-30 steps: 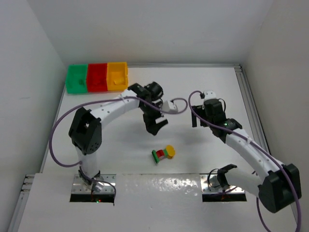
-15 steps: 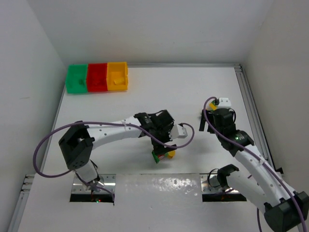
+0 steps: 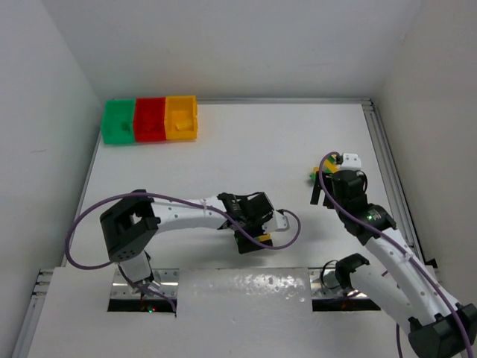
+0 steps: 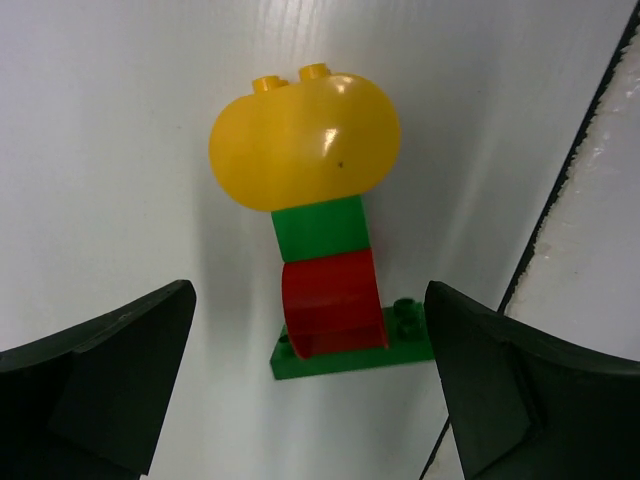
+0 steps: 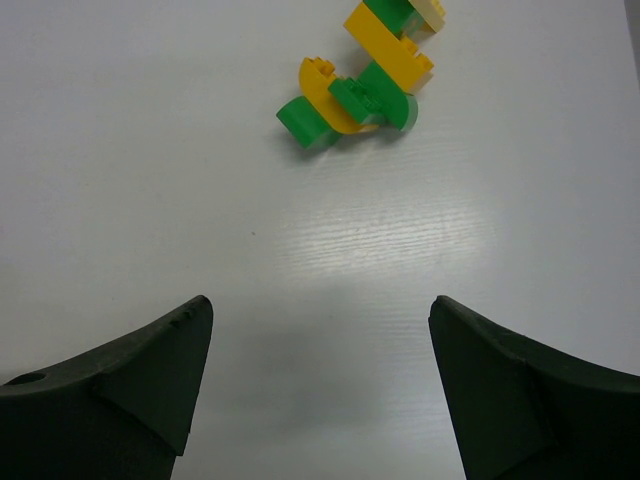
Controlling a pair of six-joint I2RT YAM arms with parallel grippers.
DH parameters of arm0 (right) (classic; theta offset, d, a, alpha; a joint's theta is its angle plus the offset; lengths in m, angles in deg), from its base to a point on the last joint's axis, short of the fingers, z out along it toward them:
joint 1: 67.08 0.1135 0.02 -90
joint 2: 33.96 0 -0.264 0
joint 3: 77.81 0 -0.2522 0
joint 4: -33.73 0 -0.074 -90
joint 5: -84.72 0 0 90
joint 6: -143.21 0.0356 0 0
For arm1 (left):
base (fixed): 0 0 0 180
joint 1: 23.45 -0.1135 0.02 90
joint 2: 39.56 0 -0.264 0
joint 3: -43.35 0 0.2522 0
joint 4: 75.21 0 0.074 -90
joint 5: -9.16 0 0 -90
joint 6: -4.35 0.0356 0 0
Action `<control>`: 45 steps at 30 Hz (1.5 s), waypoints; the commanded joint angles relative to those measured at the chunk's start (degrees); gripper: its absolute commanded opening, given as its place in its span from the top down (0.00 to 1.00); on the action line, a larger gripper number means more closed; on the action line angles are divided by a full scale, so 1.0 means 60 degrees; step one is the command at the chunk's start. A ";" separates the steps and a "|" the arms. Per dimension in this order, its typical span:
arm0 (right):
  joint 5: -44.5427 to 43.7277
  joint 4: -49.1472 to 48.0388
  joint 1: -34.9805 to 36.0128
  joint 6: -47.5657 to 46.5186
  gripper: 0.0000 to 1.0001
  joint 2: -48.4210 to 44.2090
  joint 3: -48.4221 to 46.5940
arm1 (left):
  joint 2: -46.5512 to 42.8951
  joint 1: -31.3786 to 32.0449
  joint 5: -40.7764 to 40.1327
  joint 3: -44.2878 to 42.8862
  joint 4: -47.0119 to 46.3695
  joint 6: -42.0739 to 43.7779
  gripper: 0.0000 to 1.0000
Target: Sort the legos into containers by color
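**Approach to a grasp, sorting step.** The left end effector (image 4: 308, 335) hangs over a small stack of legos (image 4: 320, 250) lying at the near middle of the white surface (image 3: 246, 149). Its jaws are spread wide on either side of the stack and touch nothing. The stack joins a yellow rounded brick (image 4: 305, 140), a green brick (image 4: 322, 228), a red curved brick (image 4: 333, 305) and a green plate (image 4: 350, 366). The right end effector (image 5: 318, 330), jaws likewise apart and empty, faces a green-and-yellow cluster (image 5: 360, 75) on the right of the surface, a little beyond its fingertips. The containers (image 3: 150, 119), green, red and yellow in a row, stand at the far left corner, well apart from both groups. Judged next: the left jaws must lower and close squarely on the stack. Because the colours are joined, the bricks probably need pulling apart, perhaps between both arms, before any can go to its container.
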 commanded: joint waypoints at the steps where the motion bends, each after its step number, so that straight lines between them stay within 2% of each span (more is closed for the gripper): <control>1: -0.0148 -0.0064 0.0011 0.0145 0.13 -0.0183 -0.0248 | 0.0284 0.0077 -0.0384 0.0206 -0.0605 -0.0135 0.05; 4: -0.0104 0.0010 0.0025 0.0219 0.14 -0.0198 -0.0234 | 0.0226 0.0077 -0.0398 0.0338 -0.0854 -0.0178 0.09; 9: 0.0043 0.0083 0.0025 0.0365 0.14 -0.0256 -0.0146 | 0.0255 0.0077 -0.0297 0.0163 -0.0972 -0.0237 0.33; 10: 0.0043 0.0083 0.0025 0.0380 0.14 -0.0286 -0.0117 | 0.0284 0.0077 -0.0180 0.0192 -0.0958 -0.0223 0.42; 12: 0.0014 0.0156 0.0025 0.0394 0.14 -0.0330 -0.0102 | 0.0299 0.0077 -0.0121 0.0294 -0.0957 -0.0106 0.51; 13: -0.0016 0.0171 0.0011 0.0394 0.14 -0.0417 -0.0116 | 0.0285 0.0077 -0.0120 0.0323 -0.0928 -0.0076 0.63; 15: -0.0060 0.0156 0.0010 0.0380 0.15 -0.0505 -0.0087 | 0.0285 0.0077 -0.0178 0.0338 -0.0855 -0.0018 0.77; 16: -0.0045 0.0142 0.0025 0.0380 0.15 -0.0578 -0.0073 | 0.0241 0.0062 -0.0237 0.0324 -0.0826 -0.0018 0.91; 17: 0.0158 0.0055 0.0025 0.0365 0.15 -0.0579 -0.0058 | 0.0226 0.0062 -0.0383 0.0222 -0.0797 0.0011 0.99; 21: 0.1605 0.0009 0.0010 0.0248 0.16 -0.0010 -0.0160 | -0.0037 -0.0244 -0.0764 -0.0203 -0.0665 0.0070 1.00; 23: 0.1916 0.0374 -0.0004 0.0686 0.16 0.0926 -0.0700 | -0.0373 -0.0727 -0.0881 -0.0495 -0.0635 0.0085 1.00; 27: 0.3628 0.0070 -0.0136 0.0673 0.14 0.2655 -0.2121 | -0.1179 -0.1870 -0.1713 -0.0950 -0.0562 0.0347 1.00; 30: 0.4990 -0.1013 -0.0195 0.0585 0.12 0.3798 -0.3335 | -0.2478 -0.2091 -0.2520 -0.0659 -0.1318 0.1561 1.00; 33: 0.6963 -0.3014 -0.0209 0.0701 0.12 0.4824 -0.3879 | -0.3709 -0.2164 -0.2159 0.0277 -0.2607 0.2879 1.00; 34: 0.6971 -0.3385 -0.0224 0.0688 0.12 0.5044 -0.3968 | -0.3859 -0.2252 -0.1924 0.0265 -0.2714 0.2926 1.00; 35: 0.8059 -0.3795 -0.0224 0.0687 0.12 0.5249 -0.4013 | -0.3890 -0.2368 -0.1676 0.0207 -0.2759 0.2898 1.00; 38: 0.9515 -0.5347 -0.0224 0.0862 0.12 0.5661 -0.4028 | -0.3642 -0.2910 -0.1117 -0.0144 -0.2876 0.2269 1.00; 45: 1.1187 -0.5776 -0.0985 0.1009 0.13 0.6349 -0.4627 | -0.3553 -0.3292 -0.1233 -0.0189 -0.3564 0.1813 1.00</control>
